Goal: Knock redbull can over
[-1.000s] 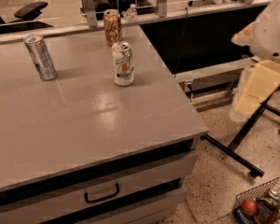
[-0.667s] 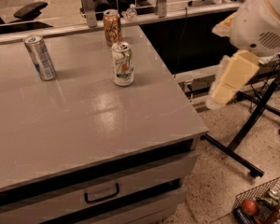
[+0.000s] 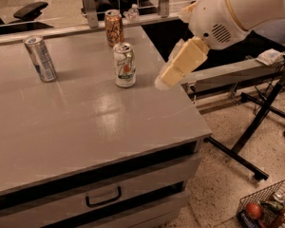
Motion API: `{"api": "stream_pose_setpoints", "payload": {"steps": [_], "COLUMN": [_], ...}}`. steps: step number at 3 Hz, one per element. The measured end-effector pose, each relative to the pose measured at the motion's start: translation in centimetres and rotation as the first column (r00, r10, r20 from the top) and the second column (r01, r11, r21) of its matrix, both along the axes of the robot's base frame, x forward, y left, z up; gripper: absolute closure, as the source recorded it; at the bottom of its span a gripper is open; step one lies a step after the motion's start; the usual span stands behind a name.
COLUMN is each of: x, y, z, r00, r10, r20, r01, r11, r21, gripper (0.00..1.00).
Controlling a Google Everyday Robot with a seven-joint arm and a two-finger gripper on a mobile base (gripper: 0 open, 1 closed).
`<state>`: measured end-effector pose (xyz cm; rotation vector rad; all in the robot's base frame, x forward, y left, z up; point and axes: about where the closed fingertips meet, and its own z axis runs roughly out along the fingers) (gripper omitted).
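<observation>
Reaching in from the upper right of the camera view, the arm (image 3: 237, 13) brings the gripper (image 3: 165, 79) to the right edge of the grey surface (image 3: 85, 127). A second earlier the gripper hung out past the surface, above the floor. It has since travelled leftward and now sits just beside the white can (image 3: 125, 64), apart from it. The gripper is spread open, and nothing is seen in its hold.

The redbull can (image 3: 40, 58) stands upright near the left rear of the surface. It is well apart from the gripper, with the white can between them. An orange-brown can (image 3: 114, 27) stands upright behind the white can.

Assessment: the approach is under way and no contact is made. The remaining travel runs leftward. The path should pass in front of or above the white can to avoid toppling the wrong item.
</observation>
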<state>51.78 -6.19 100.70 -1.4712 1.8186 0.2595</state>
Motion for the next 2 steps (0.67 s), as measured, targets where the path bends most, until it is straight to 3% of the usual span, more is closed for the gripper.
{"api": "stream_pose_setpoints", "payload": {"steps": [1, 2], "x": [0.02, -0.1], "y": [0.37, 1.11], "z": [0.12, -0.05], "r00": [1.0, 0.9999], "r10": [-0.002, -0.016], "r20": [0.002, 0.003], "r01": [0.002, 0.016], "r11": [1.0, 0.999], "r21": [0.002, 0.045], "gripper": [0.0, 0.0]}}
